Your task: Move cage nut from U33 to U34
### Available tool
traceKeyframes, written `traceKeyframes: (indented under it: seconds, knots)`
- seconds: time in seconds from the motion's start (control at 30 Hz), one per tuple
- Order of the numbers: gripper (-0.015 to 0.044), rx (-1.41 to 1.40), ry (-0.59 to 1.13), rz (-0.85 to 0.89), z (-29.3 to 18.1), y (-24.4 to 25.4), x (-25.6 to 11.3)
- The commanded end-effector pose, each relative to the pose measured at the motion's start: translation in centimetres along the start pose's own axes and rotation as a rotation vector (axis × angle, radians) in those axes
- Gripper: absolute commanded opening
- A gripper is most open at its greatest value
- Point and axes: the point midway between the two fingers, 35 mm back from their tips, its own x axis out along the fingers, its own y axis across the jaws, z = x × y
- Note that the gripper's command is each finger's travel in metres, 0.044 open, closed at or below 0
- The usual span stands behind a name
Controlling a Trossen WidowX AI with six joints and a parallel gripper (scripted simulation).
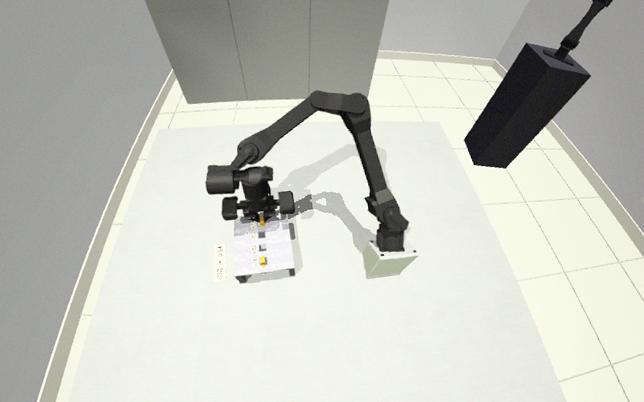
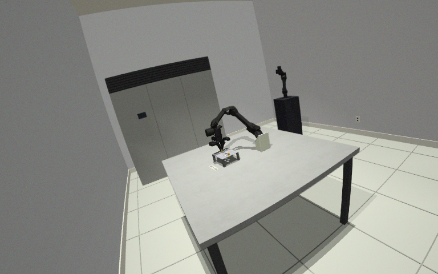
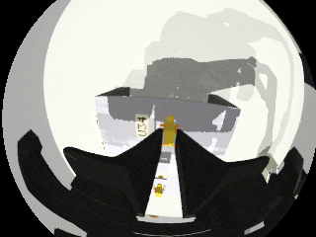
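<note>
Gripping the cage nut beside the U34 label

Has the gripper (image 1: pixel 261 218) (image 2: pixel 221 149) (image 3: pixel 169 133) pointing down over the rail plate (image 1: pixel 279 260) (image 2: pixel 231 152) (image 3: pixel 197 114), toward the desk (image 1: pixel 296 361) (image 2: pixel 258 180) edge that faces the grey cabinet (image 1: pixel 273 33) (image 2: pixel 167 123). Clasps a yellow cage nut (image 1: pixel 262 222) (image 2: pixel 222 150) (image 3: pixel 170 129) between the two fingertips, at the plate's cabinet-side end. Shows this nut just beside the U34 label (image 3: pixel 141 125) in the wrist view, with orange parts at its sides. Cannot tell whether it is clipped in, or whether both wings are open underneath.

Shows the other nut (image 1: pixel 263 261) (image 2: pixel 228 153) (image 3: pixel 158 190) apart from the fingers, at the opposite end of the plate, farther from the desk's cabinet-side edge. Shows dark square openings between the two nuts.

Has a white card (image 1: pixel 219 263) (image 2: pixel 213 167) lying flat beside the plate, toward the desk edge opposite the black pedestal (image 1: pixel 528 104) (image 2: pixel 288 114). Has the arm bending over from a pale base block (image 1: pixel 391 265) (image 2: pixel 264 142), closer to the desk's pedestal-side edge than the plate is.
</note>
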Motion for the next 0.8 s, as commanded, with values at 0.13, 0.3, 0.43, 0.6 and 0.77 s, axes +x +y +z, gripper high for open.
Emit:
traceKeyframes:
  seconds: [0.13, 0.3, 0.43, 0.6, 0.77]
  knots:
    - [0.0031, 0.002, -0.003, -0.013, 0.04, 0.09, 0.0]
    - [0.0031, 0.003, -0.003, -0.019, 0.04, 0.12, 0.0]
    - [0.0031, 0.003, -0.002, -0.023, 0.05, 0.14, 0.0]
    - [0.0031, 0.003, -0.002, -0.032, 0.05, 0.17, 0.0]
    - [0.0031, 0.003, -0.002, -0.036, 0.05, 0.19, 0.0]
